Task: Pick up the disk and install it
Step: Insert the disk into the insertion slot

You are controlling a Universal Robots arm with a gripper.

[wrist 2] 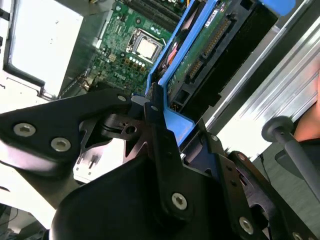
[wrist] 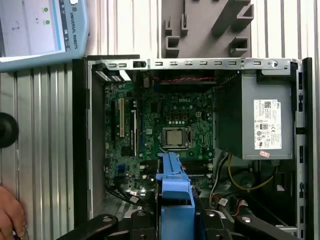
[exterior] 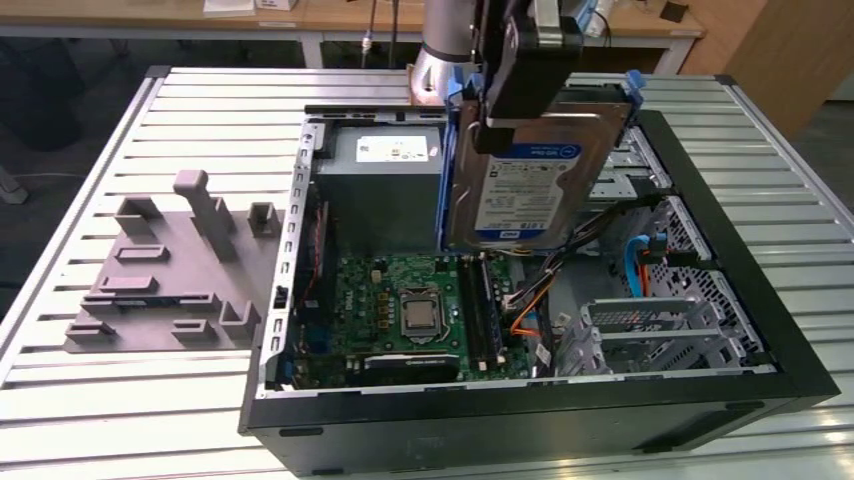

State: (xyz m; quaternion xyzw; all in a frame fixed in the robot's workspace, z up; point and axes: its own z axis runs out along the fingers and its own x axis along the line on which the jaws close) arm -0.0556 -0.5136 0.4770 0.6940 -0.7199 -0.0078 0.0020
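The disk (exterior: 527, 200) hangs in the air over the open computer case (exterior: 534, 415), gripped at its upper end by the tool (exterior: 514, 115), which is closed on it. In the exterior view its long axis runs nearly from twelve o'clock to six o'clock, with the lower end leaning slightly toward seven. Its labelled face is turned toward that camera. The lower end hangs over the green circuit board (exterior: 400, 310) on the case floor, clear of it.

In the second wrist view the black fingers (wrist 2: 159, 140) clamp the blue frame (wrist 2: 177, 127) at the disk's edge. The disk's own small circuit-board face (wrist 2: 210, 45) with its row of connector pins extends away from the tool (wrist 2: 175, 125). In the first wrist view the blue frame (wrist: 175, 195) sits between the tool's (wrist: 175, 215) two sides and points out over the case's circuit board (wrist: 165, 125).

At nine o'clock of the disk in the exterior view, just beside it, stands the large grey box (exterior: 380, 170) inside the case. At three o'clock is a metal bay (exterior: 641, 175).

The case lies on its side on a slatted metal counter (exterior: 120, 410). A grey plastic block with upright posts (exterior: 167, 265) rests on the counter at the case's nine o'clock, apart from it.

The first wrist view also takes in a tablet with a lit screen (wrist: 35, 30) and part of a person's hand (wrist: 9, 215), both outside the case.
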